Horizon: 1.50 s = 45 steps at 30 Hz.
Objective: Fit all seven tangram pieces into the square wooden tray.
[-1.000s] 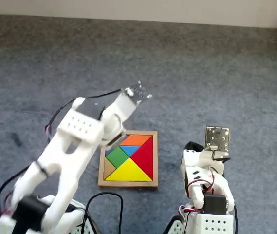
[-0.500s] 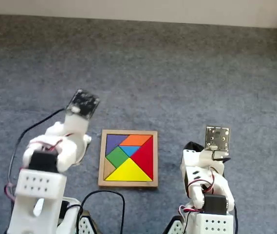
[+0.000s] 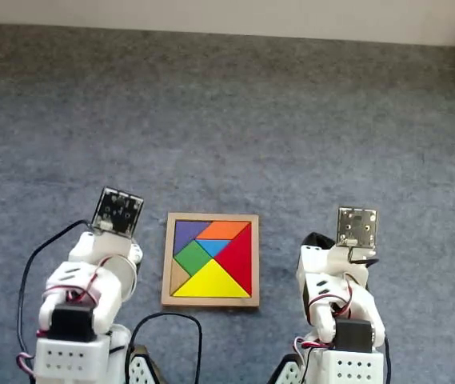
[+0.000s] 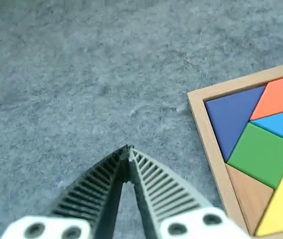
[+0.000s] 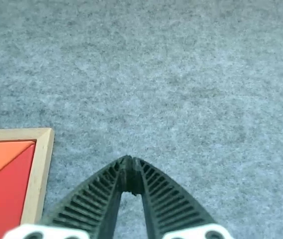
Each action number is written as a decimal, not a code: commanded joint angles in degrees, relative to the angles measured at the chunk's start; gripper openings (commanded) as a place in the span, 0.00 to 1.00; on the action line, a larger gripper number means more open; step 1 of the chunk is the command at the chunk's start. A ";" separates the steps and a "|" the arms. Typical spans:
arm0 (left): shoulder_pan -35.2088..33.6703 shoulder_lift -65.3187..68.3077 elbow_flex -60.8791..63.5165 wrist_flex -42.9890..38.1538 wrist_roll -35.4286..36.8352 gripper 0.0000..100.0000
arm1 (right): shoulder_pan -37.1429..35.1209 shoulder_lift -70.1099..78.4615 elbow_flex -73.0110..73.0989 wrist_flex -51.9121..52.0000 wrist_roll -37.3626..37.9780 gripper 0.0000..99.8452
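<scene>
Filling the square wooden tray (image 3: 210, 302), which lies near the table's (image 3: 307, 136) front edge between the arms, all seven tangram pieces (image 3: 209, 282) appear seated, so the task looks finished, with left gripper (image 4: 128, 148) and right gripper (image 5: 129, 159) pinched together, empty.

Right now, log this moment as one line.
square wooden tray: all seven coloured tangram pieces seated | left pincer: shut, empty, beside tray | right pincer: shut, empty | task: looks done

No text, label or number can be read anywhere.
</scene>
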 commanded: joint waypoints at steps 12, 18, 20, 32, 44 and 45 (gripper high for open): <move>-5.23 -10.95 8.40 -0.35 0.97 0.01 | 0.48 0.22 5.41 -1.01 -0.53 0.01; -5.41 -10.77 14.55 -0.26 0.70 0.01 | 0.48 0.40 5.41 -0.75 -0.35 0.01; -5.41 -10.77 14.46 2.11 0.70 0.01 | 0.48 0.40 5.41 2.33 -0.26 0.01; -5.32 -10.86 14.46 10.99 0.70 0.01 | 0.75 -0.13 5.41 16.22 -0.18 0.01; -5.32 -10.86 14.46 10.99 0.70 0.01 | 0.75 -0.13 5.41 16.22 -0.18 0.01; -5.32 -10.86 14.46 10.99 0.70 0.01 | 0.75 -0.13 5.41 16.22 -0.18 0.01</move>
